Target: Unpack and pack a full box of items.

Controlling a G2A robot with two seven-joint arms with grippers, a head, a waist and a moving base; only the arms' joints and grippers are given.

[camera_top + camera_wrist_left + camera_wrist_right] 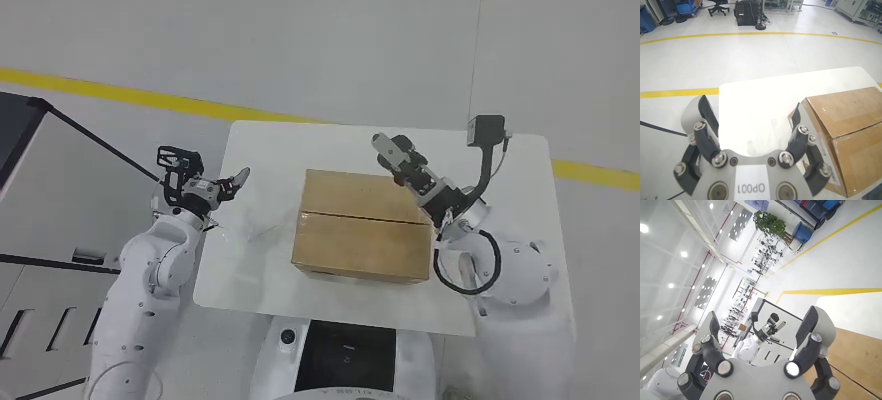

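You see the closed box point(362, 225) centred on the table point(260, 270), the left gripper point(750, 113) beside one end, the right gripper point(762, 321) over its far corner, both spread wide and empty, presumably ready to open it

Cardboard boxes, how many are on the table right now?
1. The cardboard box sits closed at the middle of the white table, its flaps meeting along a centre seam; its contents are hidden.
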